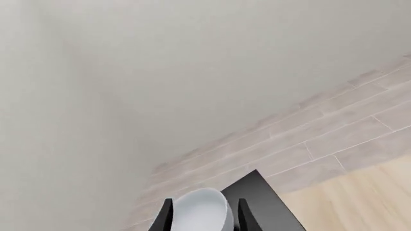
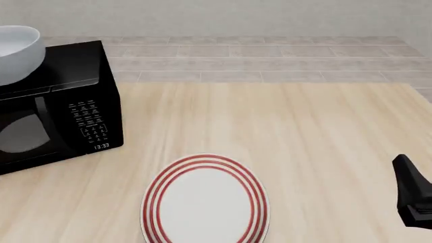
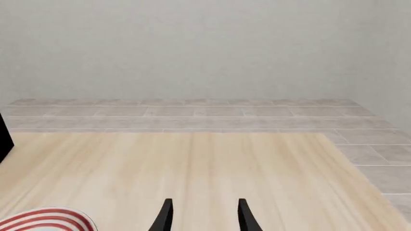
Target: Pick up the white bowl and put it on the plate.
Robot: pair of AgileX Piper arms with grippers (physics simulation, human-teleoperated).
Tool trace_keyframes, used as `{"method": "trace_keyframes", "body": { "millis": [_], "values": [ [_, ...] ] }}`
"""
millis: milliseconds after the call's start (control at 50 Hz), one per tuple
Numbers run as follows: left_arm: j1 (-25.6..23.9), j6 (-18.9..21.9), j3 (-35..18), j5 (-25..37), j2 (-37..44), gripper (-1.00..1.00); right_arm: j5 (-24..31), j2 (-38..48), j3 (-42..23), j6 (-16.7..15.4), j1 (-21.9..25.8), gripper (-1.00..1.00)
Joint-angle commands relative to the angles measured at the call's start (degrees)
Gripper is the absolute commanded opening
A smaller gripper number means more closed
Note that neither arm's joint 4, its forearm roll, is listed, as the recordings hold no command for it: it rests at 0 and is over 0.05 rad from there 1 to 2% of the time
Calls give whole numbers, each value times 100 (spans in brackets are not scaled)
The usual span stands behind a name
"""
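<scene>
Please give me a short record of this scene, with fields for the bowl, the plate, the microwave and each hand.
white bowl: resting on the microwave's top, not held
plate: flat on the table, near edge, nothing on it
microwave: far left, door closed
left hand: open and empty, still short of the bowl
right hand: open, nothing in it
</scene>
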Motion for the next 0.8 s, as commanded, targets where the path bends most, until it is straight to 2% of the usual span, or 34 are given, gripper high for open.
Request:
{"method": "trace_keyframes", "body": {
  "millis": [20,120,140,160,180,200,320,360,400,420,460,540,680,800],
  "values": [
    [149,569,-711,47,823,100,-52,50,1,0,0,100],
    [125,799,-969,328,983,100,-197,172,27,3,-1,100],
    [48,1072,-917,362,962,100,-228,202,28,3,-1,100],
    [41,1071,-964,437,983,100,-237,211,29,3,-1,100],
    [35,1091,-1039,526,1014,100,-222,197,26,0,-1,100],
    [15,1277,-995,517,1025,100,-186,169,17,0,-1,100],
    [43,1552,-1286,871,1158,100,15,-42,27,2,-1,100],
    [53,1664,-1281,996,1142,100,13,-40,27,2,-1,100],
    [-14,1947,-1087,977,964,100,3,-28,25,1,-1,100],
    [-55,1929,-1167,1216,917,100,-4,-20,24,1,-1,100],
    [-123,2114,-1070,1317,734,100,-10,-11,21,0,-1,100],
    [-86,2184,-1159,1686,598,100,-24,12,11,0,-2,100],
    [-209,2491,-717,2046,122,100,-32,43,-11,0,-2,100],
    [-294,2499,-708,2434,-51,100,-29,61,-34,0,-2,100]
  ]
}}
